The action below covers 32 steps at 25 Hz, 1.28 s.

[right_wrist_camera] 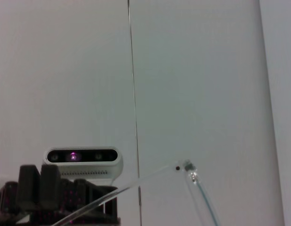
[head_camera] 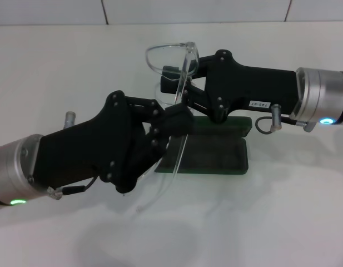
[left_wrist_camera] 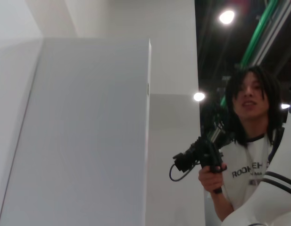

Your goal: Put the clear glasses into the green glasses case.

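From the head camera I see both grippers meeting over the white table (head_camera: 282,222): the right gripper (head_camera: 182,103) reaches in from 3 o'clock, fingers pinched on the clear glasses (head_camera: 174,61), held aloft with one arm hanging down. The left gripper (head_camera: 174,123) comes from 8 o'clock; it seems to grip an arm, but I cannot tell. The green glasses case (head_camera: 215,153) lies open beneath.
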Motion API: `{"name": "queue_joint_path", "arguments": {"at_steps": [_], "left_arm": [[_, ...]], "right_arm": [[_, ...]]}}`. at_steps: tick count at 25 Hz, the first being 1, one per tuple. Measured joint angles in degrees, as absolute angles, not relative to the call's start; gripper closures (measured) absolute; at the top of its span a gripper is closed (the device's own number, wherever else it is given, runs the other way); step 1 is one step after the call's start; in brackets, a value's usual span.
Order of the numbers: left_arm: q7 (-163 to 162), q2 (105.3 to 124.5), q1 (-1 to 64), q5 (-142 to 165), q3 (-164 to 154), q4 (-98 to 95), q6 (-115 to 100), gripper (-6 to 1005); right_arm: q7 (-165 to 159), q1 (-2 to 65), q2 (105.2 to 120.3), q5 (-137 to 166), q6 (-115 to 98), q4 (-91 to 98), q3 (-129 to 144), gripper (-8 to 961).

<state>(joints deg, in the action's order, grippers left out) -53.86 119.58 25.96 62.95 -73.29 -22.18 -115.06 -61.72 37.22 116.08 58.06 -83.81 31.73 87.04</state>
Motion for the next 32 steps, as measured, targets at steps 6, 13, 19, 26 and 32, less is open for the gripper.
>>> {"name": "queue_joint_path", "arguments": {"at_steps": [6, 13, 19, 26, 32], "left_arm": [[-53.7, 119.54, 26.2, 63.4, -73.0, -22.1, -113.1, 949], [-53.7, 119.55, 26.2, 63.5, -73.2, -22.0, -110.0, 948], [-53.6, 119.64, 26.2, 63.5, -73.0, -21.9, -109.0, 948], [-53.5, 119.7, 26.2, 63.5, -73.0, -21.9, -108.8, 949], [-53.3, 119.71, 26.2, 63.2, -72.9, -21.1, -108.7, 948]], "right_arm": [[-61.3, 37.4, 116.18, 57.7, -85.4, 32.4, 86.9, 835], [-61.4, 38.0, 116.19, 57.6, -86.3, 32.5, 87.0, 835], [-61.5, 38.2, 116.19, 57.6, -86.6, 32.5, 87.3, 835], [-61.7, 38.4, 116.19, 57.6, -86.7, 32.5, 88.4, 835], [-61.5, 38.4, 116.19, 57.2, -86.8, 32.0, 88.6, 835]]}}
